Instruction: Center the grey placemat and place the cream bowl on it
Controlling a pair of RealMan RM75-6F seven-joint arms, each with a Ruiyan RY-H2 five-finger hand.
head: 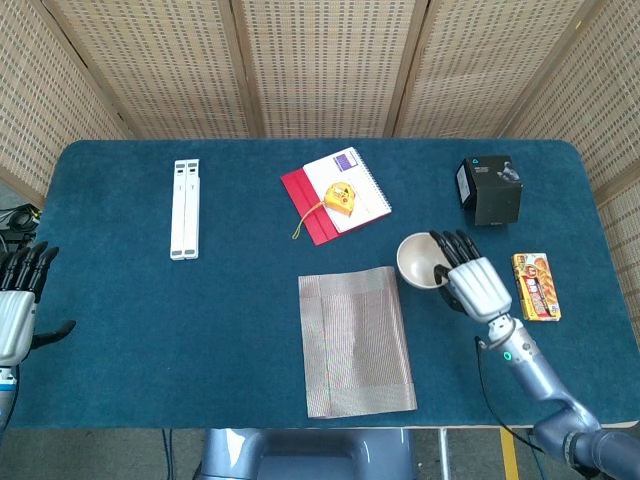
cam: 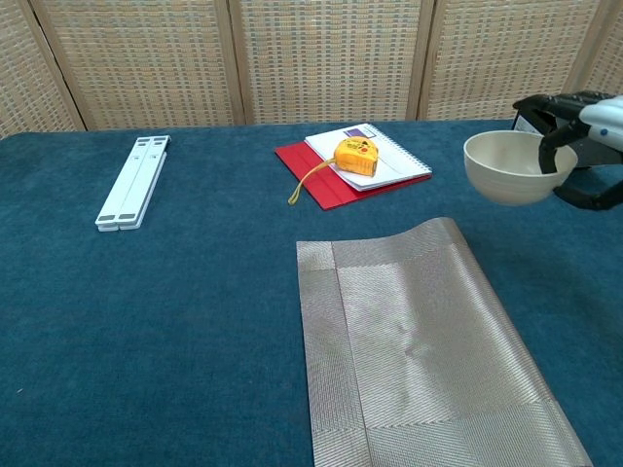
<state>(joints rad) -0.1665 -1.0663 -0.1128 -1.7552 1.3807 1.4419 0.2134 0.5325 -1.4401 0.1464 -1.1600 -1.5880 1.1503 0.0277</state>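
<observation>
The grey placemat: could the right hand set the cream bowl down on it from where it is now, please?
Probably yes. The right hand holds the cream bowl lifted just beyond the grey placemat, near its far right corner. The mat's surface is bare and nothing stands between bowl and mat.

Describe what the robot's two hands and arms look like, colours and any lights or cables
Both the right hand and the left hand have pale grey-white shells over the palm and black fingers. The right forearm is a glossy blue-grey tube with a small green light near the wrist and a thin dark cable beside it.
</observation>
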